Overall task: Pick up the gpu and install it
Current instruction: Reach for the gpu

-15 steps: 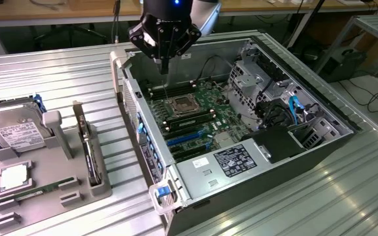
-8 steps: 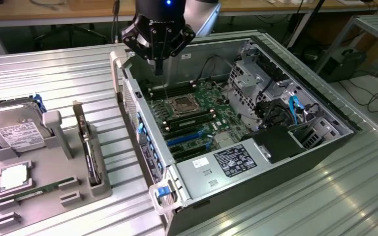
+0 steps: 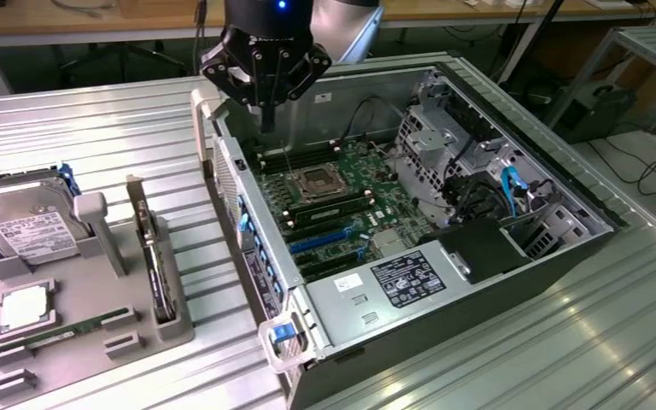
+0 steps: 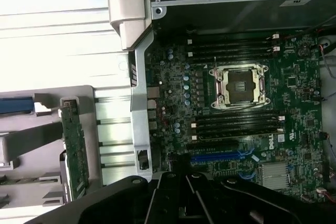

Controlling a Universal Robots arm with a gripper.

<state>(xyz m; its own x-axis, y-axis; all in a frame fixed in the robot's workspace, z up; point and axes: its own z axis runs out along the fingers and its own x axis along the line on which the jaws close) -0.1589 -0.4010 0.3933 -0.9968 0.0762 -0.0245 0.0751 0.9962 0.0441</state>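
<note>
The gpu [image 3: 151, 256] stands on edge in a slot of the grey holder [image 3: 89, 342] at the exterior view's left, its silvery bracket strip toward the far end. In the wrist view the gpu's green circuit board [image 4: 73, 150] shows beside the case wall. My gripper [image 3: 267, 118] hangs above the far corner of the open computer case [image 3: 533, 256], over the motherboard [image 3: 340, 201]. It is well apart from the gpu, with its black fingers shut together and nothing between them.
A silver hard drive [image 3: 26, 226], a processor chip [image 3: 23, 309] and a narrow green memory stick [image 3: 72, 329] also sit in the holder. Inside the case are the CPU socket [image 4: 239, 85], blue expansion slots [image 4: 220, 157] and a drive cage [image 3: 442, 137]. The table is ribbed metal.
</note>
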